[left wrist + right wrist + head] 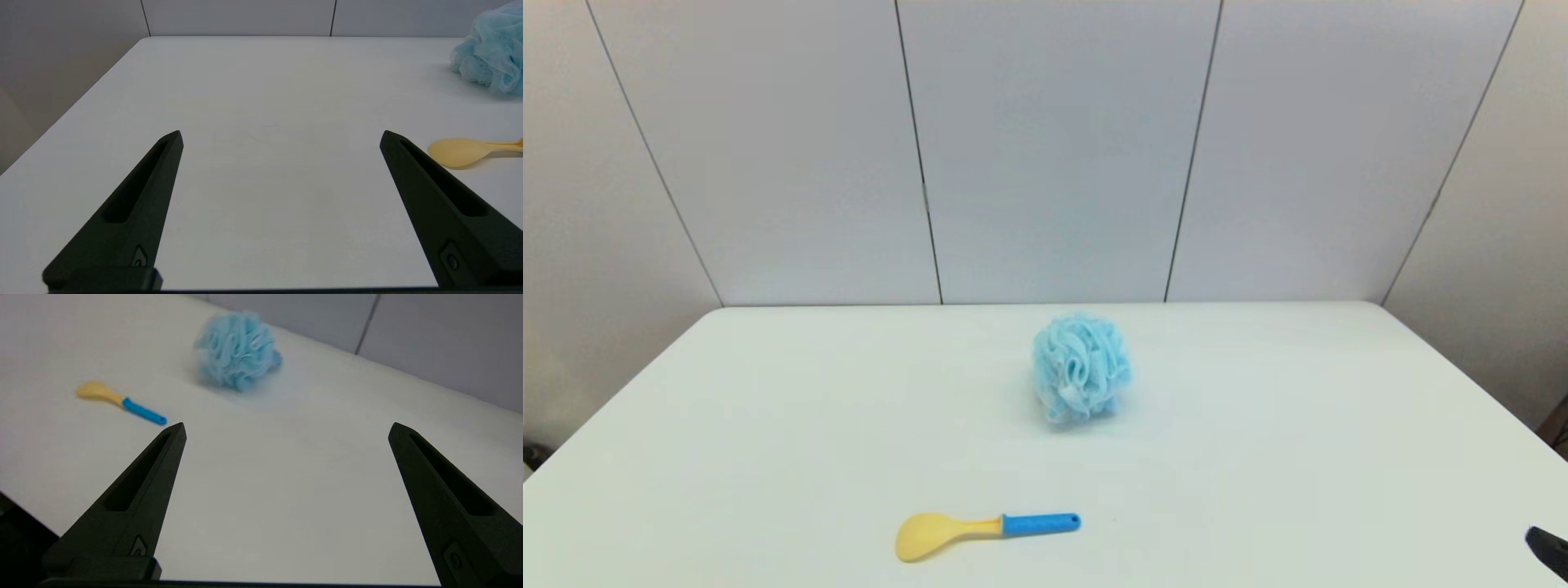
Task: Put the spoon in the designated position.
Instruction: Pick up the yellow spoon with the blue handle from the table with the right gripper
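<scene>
The spoon point(984, 531), pale-yellow bowl and bright blue handle, lies flat near the table's front edge, bowl toward my left. Its bowl point(459, 151) shows in the left wrist view and the whole spoon point(120, 402) in the right wrist view. My left gripper point(281, 136) is open low over the table, to the left of the spoon, nothing between its fingers. Over the table's right side my right gripper point(286, 428) is open and empty as well; only a black tip point(1550, 545) of it shows in the head view.
A fluffy light-blue mesh bath puff point(1081, 367) sits mid-table behind the spoon, also seen as the puff point(236, 350) and the puff point(490, 49). The white table point(768, 425) ends at grey wall panels behind.
</scene>
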`<move>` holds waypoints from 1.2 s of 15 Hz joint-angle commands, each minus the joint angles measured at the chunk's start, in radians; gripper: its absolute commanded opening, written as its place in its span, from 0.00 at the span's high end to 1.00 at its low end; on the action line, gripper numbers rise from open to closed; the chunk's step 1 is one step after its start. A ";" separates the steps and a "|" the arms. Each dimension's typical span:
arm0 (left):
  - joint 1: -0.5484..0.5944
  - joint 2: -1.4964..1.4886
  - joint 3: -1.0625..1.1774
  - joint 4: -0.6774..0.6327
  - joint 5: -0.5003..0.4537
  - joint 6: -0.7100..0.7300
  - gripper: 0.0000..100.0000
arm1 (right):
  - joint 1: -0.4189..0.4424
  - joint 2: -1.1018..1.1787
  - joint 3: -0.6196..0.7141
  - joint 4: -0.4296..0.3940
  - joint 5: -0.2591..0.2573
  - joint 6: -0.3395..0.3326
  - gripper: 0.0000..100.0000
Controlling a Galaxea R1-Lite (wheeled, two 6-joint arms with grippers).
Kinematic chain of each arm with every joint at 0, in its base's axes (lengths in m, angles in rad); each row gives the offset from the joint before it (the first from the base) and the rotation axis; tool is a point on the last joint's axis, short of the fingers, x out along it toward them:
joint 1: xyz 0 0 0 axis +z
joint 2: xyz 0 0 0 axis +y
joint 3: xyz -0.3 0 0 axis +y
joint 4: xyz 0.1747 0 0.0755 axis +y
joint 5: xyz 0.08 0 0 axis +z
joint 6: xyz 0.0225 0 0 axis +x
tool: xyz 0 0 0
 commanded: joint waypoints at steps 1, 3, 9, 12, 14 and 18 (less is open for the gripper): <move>0.000 0.001 0.000 0.000 0.000 0.000 0.00 | 0.098 0.345 -0.129 -0.017 0.110 -0.157 0.00; 0.001 0.001 0.000 0.000 0.000 0.000 0.00 | 0.117 0.434 -0.172 -0.014 0.185 -0.212 0.00; 0.000 0.001 0.000 0.000 0.000 0.000 0.00 | 0.171 0.666 -0.288 -0.022 0.226 -0.218 0.00; 0.001 0.001 0.000 0.000 0.000 0.000 0.00 | 0.198 0.755 -0.322 -0.073 0.232 -0.215 0.00; 0.001 0.001 0.000 0.000 0.000 0.000 0.00 | 0.223 0.802 -0.342 -0.082 0.281 -0.220 0.00; 0.000 0.001 0.000 0.000 0.000 0.000 0.00 | 0.264 0.864 -0.342 -0.069 0.401 -0.257 0.00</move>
